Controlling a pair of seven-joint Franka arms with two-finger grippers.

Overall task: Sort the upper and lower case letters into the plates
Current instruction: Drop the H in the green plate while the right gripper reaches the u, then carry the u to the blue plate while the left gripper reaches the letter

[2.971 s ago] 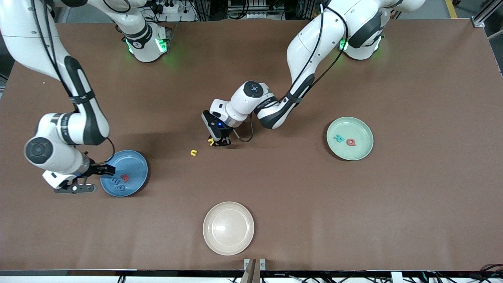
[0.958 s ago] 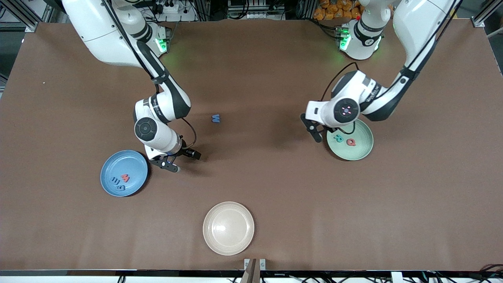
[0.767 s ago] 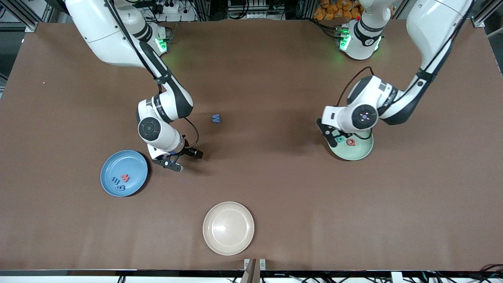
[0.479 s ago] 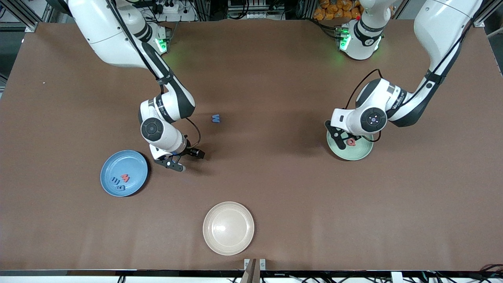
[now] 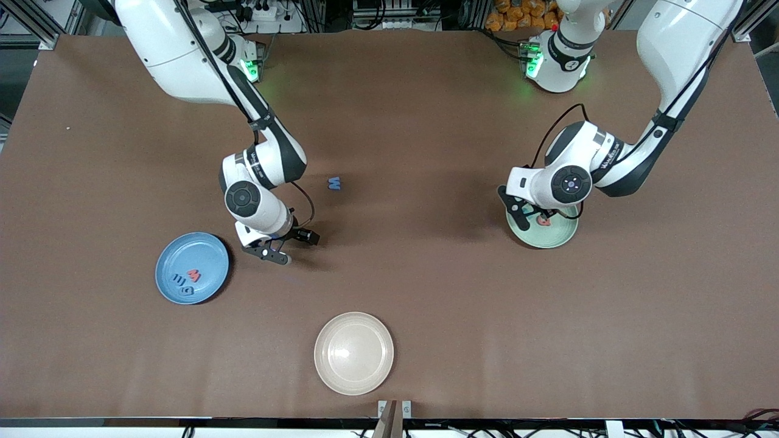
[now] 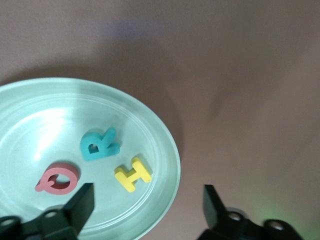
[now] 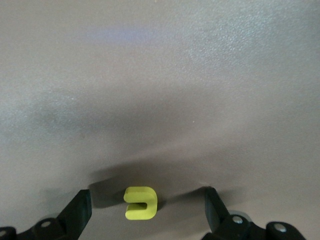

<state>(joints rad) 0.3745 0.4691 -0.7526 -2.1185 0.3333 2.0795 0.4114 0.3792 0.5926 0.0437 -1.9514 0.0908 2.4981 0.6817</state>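
The brown table [image 5: 426, 292] holds three plates. The cream plate [image 5: 353, 353], nearest the front camera, has nothing on it. The blue plate [image 5: 192, 268], toward the right arm's end, holds three letters, a red one [image 5: 193, 275] and two blue ones. The mint green plate [image 5: 543, 226], toward the left arm's end, holds three too. So six letters look sorted and two are left: a blue letter [image 5: 333, 183] lying alone mid-table and a small yellow letter [image 7: 141, 203]. The left gripper [image 5: 528, 214] hangs over the green plate's edge, fingers apart and empty. The right gripper [image 5: 286, 246] is low over the table, fingers apart around the yellow letter. Only the right wrist view shows that yellow letter. Only the left wrist view shows the teal R [image 6: 100, 144], yellow H [image 6: 132, 173] and red Q [image 6: 57, 178] clearly.
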